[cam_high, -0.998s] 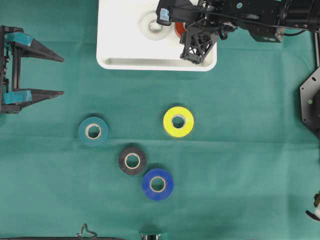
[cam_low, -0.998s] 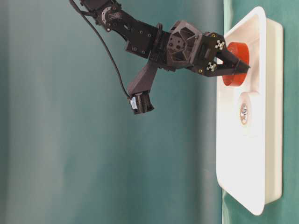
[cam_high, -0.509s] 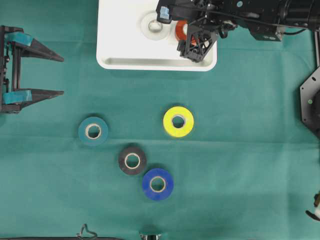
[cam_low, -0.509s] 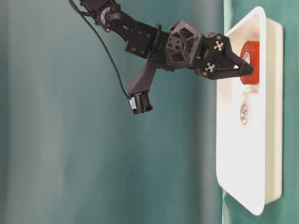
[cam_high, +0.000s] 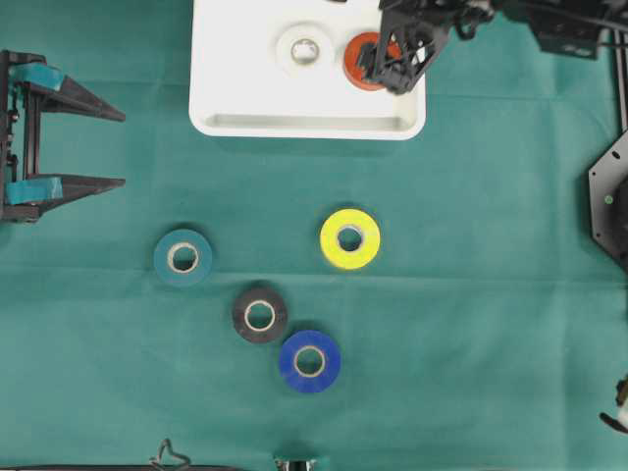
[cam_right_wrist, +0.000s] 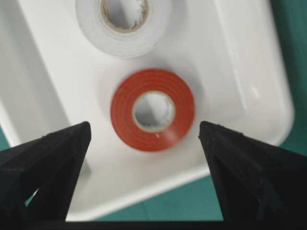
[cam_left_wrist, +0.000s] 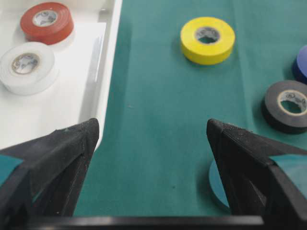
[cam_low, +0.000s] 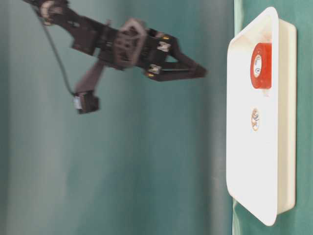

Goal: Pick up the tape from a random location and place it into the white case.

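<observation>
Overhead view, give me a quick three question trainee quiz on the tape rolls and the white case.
1. How many tape rolls lie inside the white case?
2. True or false: the right hand is shut on the red roll.
3. Which roll on the cloth lies nearest the case? A) yellow roll B) blue roll C) black roll

Key: 1. Two, the red roll and the white roll. 2. False; its jaws stand open above the roll, clear of it. 3. A.
</observation>
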